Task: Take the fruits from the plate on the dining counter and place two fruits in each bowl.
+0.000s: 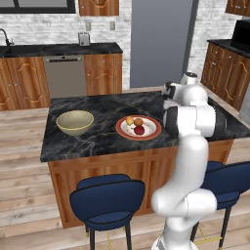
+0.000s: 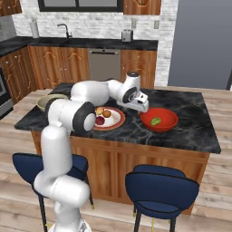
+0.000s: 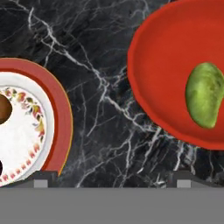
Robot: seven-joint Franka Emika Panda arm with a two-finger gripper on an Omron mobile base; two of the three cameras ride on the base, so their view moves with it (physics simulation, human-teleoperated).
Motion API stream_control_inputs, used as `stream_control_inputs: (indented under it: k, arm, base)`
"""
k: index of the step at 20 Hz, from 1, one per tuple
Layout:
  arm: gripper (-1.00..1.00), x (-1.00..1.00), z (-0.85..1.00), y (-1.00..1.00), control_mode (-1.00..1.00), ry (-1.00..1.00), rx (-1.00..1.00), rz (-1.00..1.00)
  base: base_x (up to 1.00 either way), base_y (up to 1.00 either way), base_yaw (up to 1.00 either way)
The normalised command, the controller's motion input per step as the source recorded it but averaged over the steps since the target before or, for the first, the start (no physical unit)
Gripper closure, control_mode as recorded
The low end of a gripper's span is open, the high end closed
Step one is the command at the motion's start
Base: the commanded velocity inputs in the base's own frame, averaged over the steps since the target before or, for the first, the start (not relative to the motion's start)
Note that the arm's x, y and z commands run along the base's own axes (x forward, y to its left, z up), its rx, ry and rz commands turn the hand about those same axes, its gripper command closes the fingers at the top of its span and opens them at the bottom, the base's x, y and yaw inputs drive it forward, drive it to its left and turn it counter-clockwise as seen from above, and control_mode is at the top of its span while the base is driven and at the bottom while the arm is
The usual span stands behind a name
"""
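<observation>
On the dining counter (image 1: 97, 110) the red-rimmed white plate (image 1: 151, 132) carries a yellow-orange fruit (image 1: 129, 120), an orange fruit (image 1: 138, 121) and a dark red fruit (image 1: 139, 130). The beige bowl (image 1: 74, 122) sits to its left, and nothing shows in it. The green fruit (image 2: 156, 121) lies in the red bowl (image 2: 167, 115). My gripper (image 2: 144, 108) hangs open and empty over the counter between the plate (image 2: 118, 118) and the red bowl. In the hand view the plate rim (image 3: 59, 118) is left, the red bowl (image 3: 162, 65) with the green fruit (image 3: 204, 100) right.
Blue stools (image 1: 107, 195) (image 2: 161, 186) stand against the counter's near side. My own arm hides the counter's right part in the left base view. Wall cabinets with a dishwasher (image 1: 65, 75) and a grey door-like panel line the back.
</observation>
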Motion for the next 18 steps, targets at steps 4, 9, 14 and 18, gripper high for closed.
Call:
stream_control_inputs:
  k: [4,9,14,18]
  arm:
    - [-1.0,-0.29,0.15,1.0,-1.0,0.06,-0.01,0.14]
    - [-1.0,-0.03,0.05,0.75,-1.0,0.01,-0.01,0.16]
    - [-1.0,0.0,-0.05,0.69,-1.0,0.0,0.0,0.14]
    - [-1.0,0.03,-0.09,0.41,-1.0,0.0,0.0,0.16]
  base:
    - [0.0,0.0,0.0]
    - [0.0,0.0,0.0]
    - [0.0,0.0,0.0]
    - [0.0,0.0,0.0]
